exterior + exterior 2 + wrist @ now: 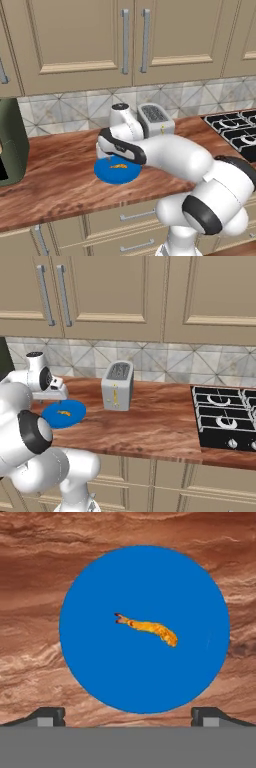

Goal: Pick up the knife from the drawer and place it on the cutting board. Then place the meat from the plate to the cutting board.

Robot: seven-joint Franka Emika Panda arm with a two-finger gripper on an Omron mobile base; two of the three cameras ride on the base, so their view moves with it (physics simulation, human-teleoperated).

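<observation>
One small orange-yellow piece of meat (118, 165) lies on the blue plate (107, 174) in the left base view, on the near side of the hand (111, 156), which hangs above it without touching. A silver toaster (155, 119) stands beyond the hand on the wooden table (55, 175). From the right base view, the hand (58, 399) hovers over the far edge of the plate (52, 418), the meat (63, 413) on the near side of it. Along the hand view, both fingertips (50, 716) stand wide apart, empty, the meat (150, 629) ahead between them, mid-plate (100, 662).
</observation>
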